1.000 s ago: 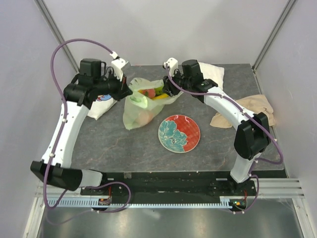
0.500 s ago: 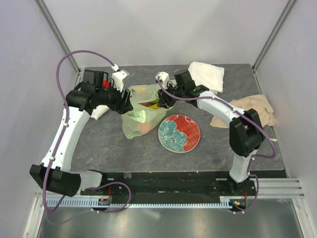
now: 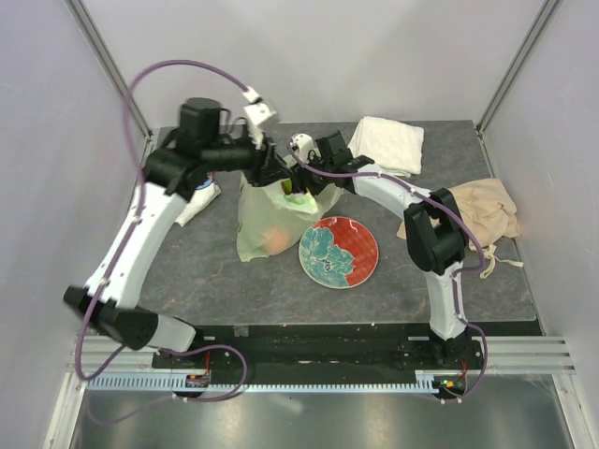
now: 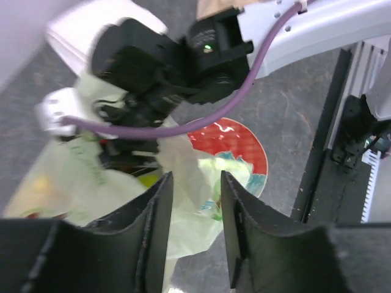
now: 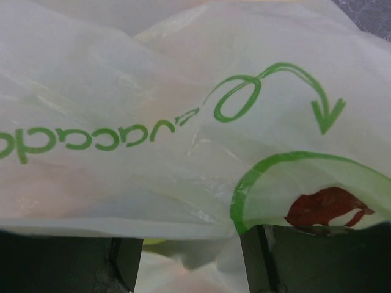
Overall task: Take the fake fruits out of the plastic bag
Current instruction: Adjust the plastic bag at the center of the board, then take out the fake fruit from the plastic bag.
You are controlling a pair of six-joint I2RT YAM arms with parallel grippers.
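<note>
Top external view: the plastic bag is seen on the dark table, just left of the flowered plate. Its top reaches up to where the left gripper and right gripper meet. An orange-coloured fruit is seen through the film, low inside the bag. The left gripper's fingers are narrowly parted with film in the gap. The right gripper's fingers are set apart and draped by printed film. Whether either pair is clamped on the film cannot be told.
</note>
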